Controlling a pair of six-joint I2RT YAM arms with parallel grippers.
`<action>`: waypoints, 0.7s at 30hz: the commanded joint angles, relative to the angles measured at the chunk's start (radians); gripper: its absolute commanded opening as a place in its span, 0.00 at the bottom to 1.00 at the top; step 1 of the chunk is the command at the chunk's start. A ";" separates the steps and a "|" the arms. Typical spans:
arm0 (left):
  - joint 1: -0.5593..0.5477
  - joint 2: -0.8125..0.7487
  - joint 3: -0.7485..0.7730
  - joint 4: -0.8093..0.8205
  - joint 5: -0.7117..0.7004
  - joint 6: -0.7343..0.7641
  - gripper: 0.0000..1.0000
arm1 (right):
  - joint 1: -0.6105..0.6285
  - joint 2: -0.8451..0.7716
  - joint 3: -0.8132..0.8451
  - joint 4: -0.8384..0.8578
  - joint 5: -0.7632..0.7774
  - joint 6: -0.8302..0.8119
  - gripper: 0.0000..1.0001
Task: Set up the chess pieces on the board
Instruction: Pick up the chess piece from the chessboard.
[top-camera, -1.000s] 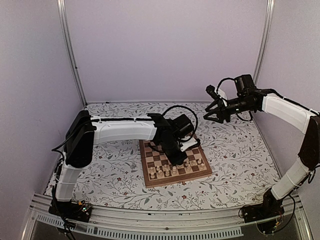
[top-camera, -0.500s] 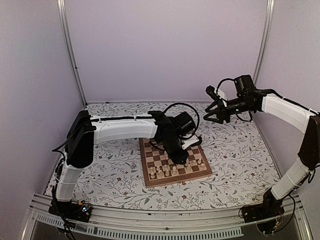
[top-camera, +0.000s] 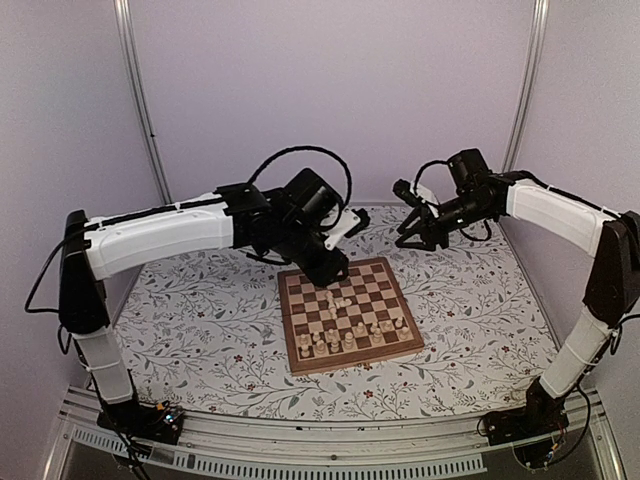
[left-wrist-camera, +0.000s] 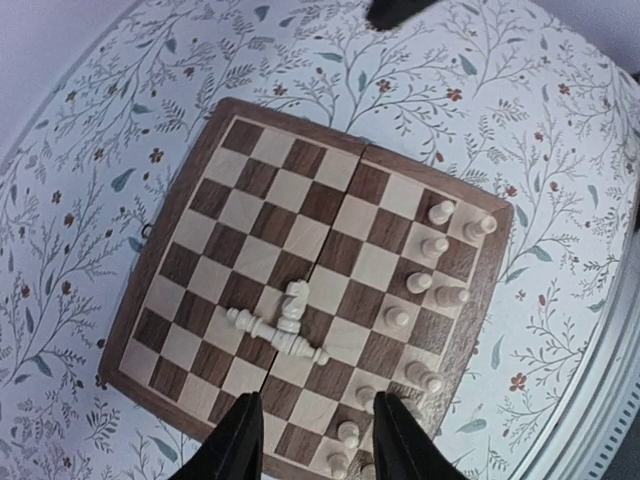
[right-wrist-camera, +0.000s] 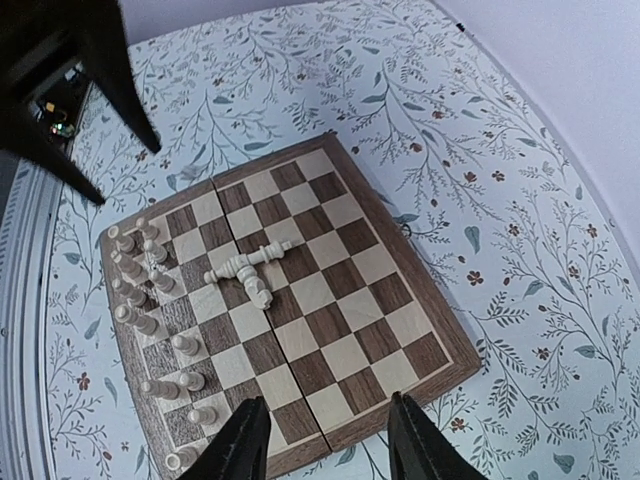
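Observation:
The board (top-camera: 385, 283) lies mid-table on the floral cloth. Several cream chess pieces (top-camera: 350, 338) stand in two rows along its near edge. Three pieces lie toppled together near the board's middle (top-camera: 335, 300), also seen in the right wrist view (right-wrist-camera: 243, 266). My left gripper (top-camera: 333, 268) hangs open and empty above the board's far left part; its fingers (left-wrist-camera: 235, 440) frame the near rows. My right gripper (top-camera: 412, 232) is open and empty, high beyond the board's far right corner; its fingers (right-wrist-camera: 240, 440) show at the frame's bottom.
The floral tablecloth (top-camera: 200, 330) covers the table around the board. Pale walls and metal posts (top-camera: 140, 100) enclose the back and sides. The left arm's black cable loops above the board's far edge (top-camera: 300, 155).
My left arm rose and pulled back from low over the near pieces to high above the board's far left. Three toppled pieces now show mid-board. My right gripper shifted slightly left.

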 joint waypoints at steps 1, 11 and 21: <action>0.146 -0.078 -0.194 0.136 0.067 -0.072 0.38 | 0.116 0.106 0.050 -0.082 0.135 -0.087 0.43; 0.291 -0.137 -0.433 0.321 0.216 -0.156 0.37 | 0.279 0.405 0.253 -0.138 0.225 -0.168 0.41; 0.368 -0.217 -0.570 0.447 0.290 -0.182 0.43 | 0.341 0.584 0.381 -0.217 0.299 -0.228 0.44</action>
